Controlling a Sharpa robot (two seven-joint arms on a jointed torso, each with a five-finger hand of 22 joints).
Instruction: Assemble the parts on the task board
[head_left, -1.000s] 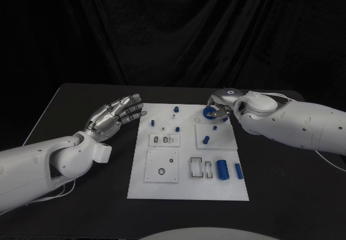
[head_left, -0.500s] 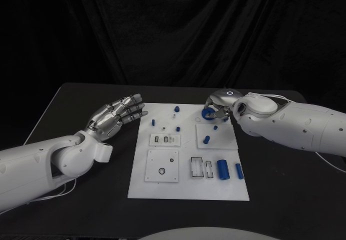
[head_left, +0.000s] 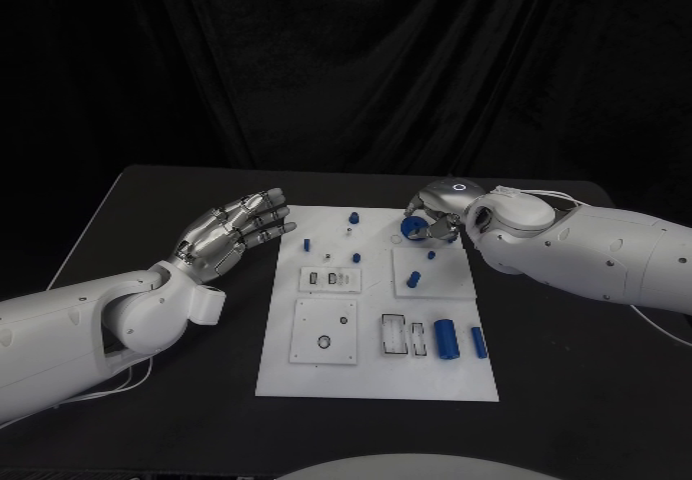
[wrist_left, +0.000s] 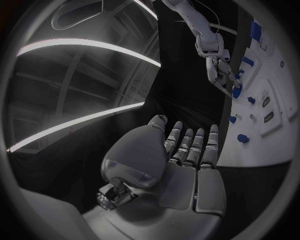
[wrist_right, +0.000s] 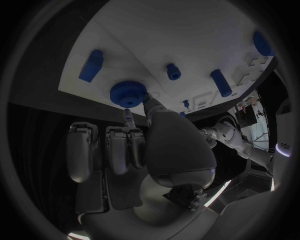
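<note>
Right by the right hand (wrist_right: 134, 150) fingertips sits a blue gear (wrist_right: 129, 93)

This is a robotics lab or test cell, set up as a staged bench rather than a lived-in room. A matte black surface (head_left: 173, 200) carries the work, and a black curtain (head_left: 346, 80) hangs in folds just behind it, well beyond the left hand (head_left: 231, 232) and the right hand (head_left: 440, 205), closing off the background. Between the two hands lies a white task board (head_left: 378, 385) with cut-out slots and small blue parts (head_left: 446, 340), a standard benchmarking fixture. Past the fingers of the left hand, the left wrist view shows long curved light strips (wrist_left: 87, 45) overhead, like ceiling lighting in an industrial hall.
</note>
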